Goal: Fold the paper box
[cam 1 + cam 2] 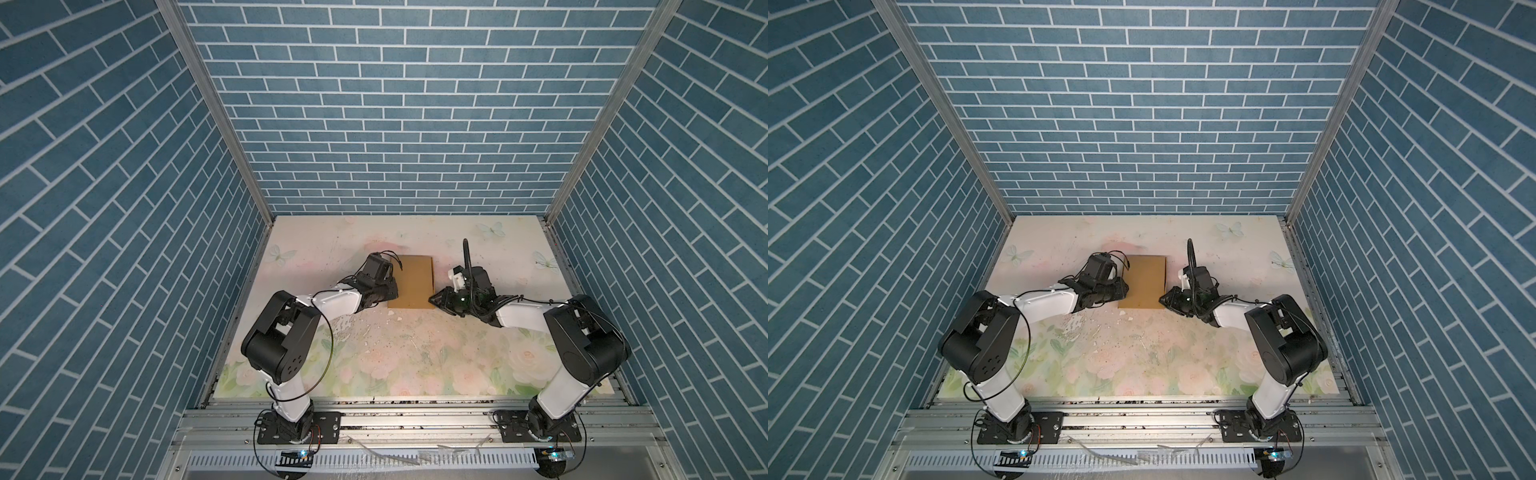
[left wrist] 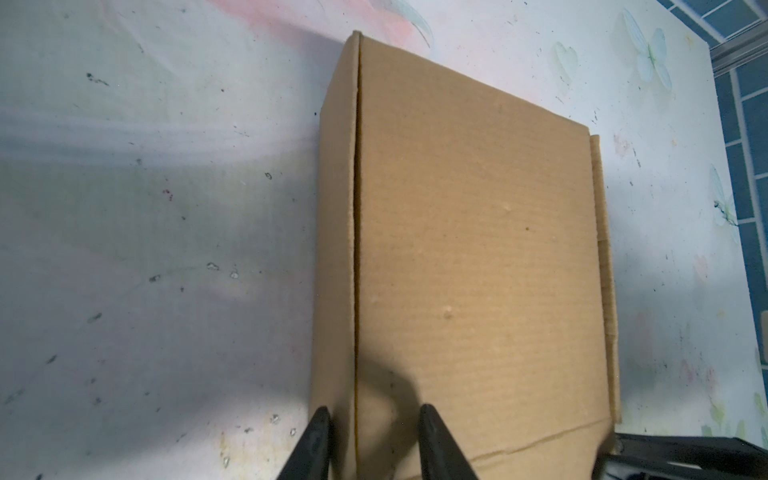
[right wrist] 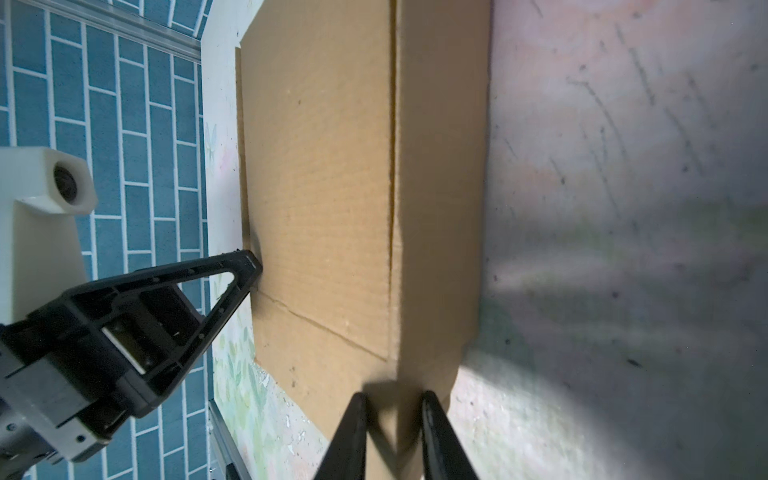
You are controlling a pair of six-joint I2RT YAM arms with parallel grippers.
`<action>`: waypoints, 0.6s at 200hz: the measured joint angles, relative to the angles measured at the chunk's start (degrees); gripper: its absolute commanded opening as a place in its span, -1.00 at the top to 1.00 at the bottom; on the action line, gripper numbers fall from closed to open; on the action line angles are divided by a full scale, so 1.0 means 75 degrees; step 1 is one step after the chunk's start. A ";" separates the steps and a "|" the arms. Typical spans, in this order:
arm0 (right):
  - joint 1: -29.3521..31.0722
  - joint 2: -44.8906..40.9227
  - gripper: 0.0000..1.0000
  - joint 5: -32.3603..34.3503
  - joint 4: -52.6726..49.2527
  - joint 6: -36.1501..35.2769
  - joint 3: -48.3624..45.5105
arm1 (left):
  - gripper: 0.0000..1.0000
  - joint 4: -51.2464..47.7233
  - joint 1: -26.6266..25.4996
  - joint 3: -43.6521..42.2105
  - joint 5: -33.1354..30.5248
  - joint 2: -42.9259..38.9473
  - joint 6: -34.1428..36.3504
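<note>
The paper box point(image 1: 411, 282) point(image 1: 1144, 282) lies closed and flat-topped mid-table, plain brown cardboard. My left gripper point(image 1: 395, 291) point(image 1: 1126, 293) is at its left side near the front. In the left wrist view the gripper point(image 2: 374, 415) is part open, straddling the box's point(image 2: 478, 249) upper left edge: one finger beside the side wall, the other over the lid. My right gripper point(image 1: 432, 299) point(image 1: 1162, 300) is at the front right corner. In the right wrist view it point(image 3: 395, 399) straddles the right edge of the box point(image 3: 324, 166), jaws narrowly apart. A left fingertip point(image 3: 247, 264) touches the left edge.
The floral table point(image 1: 415, 365) carries small white flakes point(image 1: 390, 322) just in front of the box. Blue brick-pattern walls point(image 1: 399, 124) close in the back and both sides. An aluminium rail point(image 1: 415, 415) holds the arm bases at the front.
</note>
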 measured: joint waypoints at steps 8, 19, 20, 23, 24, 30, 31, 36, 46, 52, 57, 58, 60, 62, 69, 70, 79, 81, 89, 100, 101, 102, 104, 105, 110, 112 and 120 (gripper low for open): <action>0.0000 -0.0006 0.53 0.0035 -0.0009 -0.0152 0.0000 | 0.27 0.0003 -0.0006 0.0000 0.0003 0.0000 0.0000; 0.0000 -0.0009 0.53 0.0079 -0.0009 -0.0347 0.0000 | 0.27 0.0003 -0.0015 0.0003 0.0003 0.0000 0.0000; 0.0000 -0.0009 0.53 0.0087 -0.0006 -0.0364 0.0000 | 0.27 0.0003 -0.0015 0.0003 0.0003 0.0000 0.0000; 0.0000 -0.0012 0.53 0.0105 -0.0006 -0.0405 0.0000 | 0.27 0.0003 -0.0015 0.0003 0.0003 0.0000 0.0000; 0.0000 -0.0012 0.53 0.0108 -0.0003 -0.0417 0.0000 | 0.27 0.0000 -0.0015 0.0003 0.0006 0.0000 0.0003; 0.0000 -0.0017 0.53 0.0137 0.0003 -0.0527 0.0000 | 0.27 0.0003 -0.0015 0.0003 0.0009 0.0000 0.0000; 0.0000 -0.0020 0.53 0.0137 0.0003 -0.0539 0.0000 | 0.27 0.0003 -0.0017 0.0003 0.0012 0.0000 0.0000; 0.0000 -0.0032 0.53 0.0178 0.0006 -0.0621 0.0000 | 0.27 0.0003 -0.0017 0.0003 0.0023 0.0000 0.0000; 0.0000 -0.0052 0.53 0.0254 0.0015 -0.0766 0.0000 | 0.27 0.0000 -0.0020 0.0003 0.0050 0.0000 0.0000; 0.0000 -0.0064 0.53 0.0300 0.0020 -0.0851 0.0000 | 0.27 0.0000 -0.0026 0.0003 0.0058 0.0000 0.0000; 0.0000 -0.0076 0.53 0.0338 0.0026 -0.0930 0.0000 | 0.27 0.0000 -0.0029 0.0003 0.0061 0.0000 0.0000; 0.0000 -0.0076 0.53 0.0350 0.0023 -0.0950 0.0000 | 0.27 0.0000 -0.0032 0.0003 0.0064 0.0000 0.0000; 0.0000 -0.0079 0.53 0.0370 0.0029 -0.0973 0.0000 | 0.27 0.0000 -0.0032 0.0003 0.0064 0.0000 0.0000; 0.0000 -0.0082 0.53 0.0379 0.0029 -0.0991 0.0000 | 0.27 -0.0003 -0.0038 0.0003 0.0064 0.0000 0.0000; 0.0000 -0.0087 0.53 0.0428 0.0041 -0.1096 0.0000 | 0.27 0.0000 -0.0044 0.0003 0.0067 0.0000 0.0000; 0.0000 -0.0087 0.53 0.0431 0.0041 -0.1105 0.0000 | 0.27 -0.0003 -0.0044 0.0003 0.0067 0.0000 0.0000; -0.0006 -0.0087 0.53 0.0469 0.0070 -0.1215 0.0000 | 0.27 0.0000 -0.0050 0.0003 0.0076 0.0000 0.0000; -0.0009 -0.0087 0.53 0.0478 0.0082 -0.1244 0.0000 | 0.27 -0.0003 -0.0050 0.0003 0.0079 0.0003 0.0000; -0.0015 -0.0087 0.53 0.0510 0.0114 -0.1346 0.0000 | 0.27 -0.0003 -0.0050 0.0006 0.0093 0.0003 0.0000; -0.0020 -0.0087 0.53 0.0557 0.0160 -0.1445 -0.0003 | 0.27 -0.0003 -0.0050 0.0015 0.0114 0.0017 0.0000; -0.0020 -0.0087 0.53 0.0560 0.0166 -0.1454 -0.0003 | 0.27 -0.0003 -0.0050 0.0015 0.0117 0.0017 0.0000; -0.0020 -0.0087 0.53 0.0562 0.0172 -0.1463 -0.0003 | 0.27 -0.0003 -0.0050 0.0015 0.0117 0.0017 0.0000; -0.0020 -0.0087 0.53 0.0574 0.0189 -0.1495 -0.0006 | 0.27 -0.0003 -0.0050 0.0015 0.0117 0.0023 0.0000; -0.0023 -0.0087 0.53 0.0580 0.0198 -0.1510 -0.0006 | 0.27 0.0000 -0.0050 0.0015 0.0119 0.0026 0.0000; -0.0023 -0.0087 0.53 0.0603 0.0227 -0.1553 -0.0012 | 0.27 0.0000 -0.0050 0.0020 0.0122 0.0029 0.0000; -0.0026 -0.0087 0.53 0.0609 0.0239 -0.1568 -0.0015 | 0.27 0.0000 -0.0050 0.0023 0.0122 0.0032 -0.0003; -0.0035 -0.0087 0.53 0.0647 0.0306 -0.1649 -0.0029 | 0.27 0.0000 -0.0050 0.0035 0.0134 0.0044 0.0000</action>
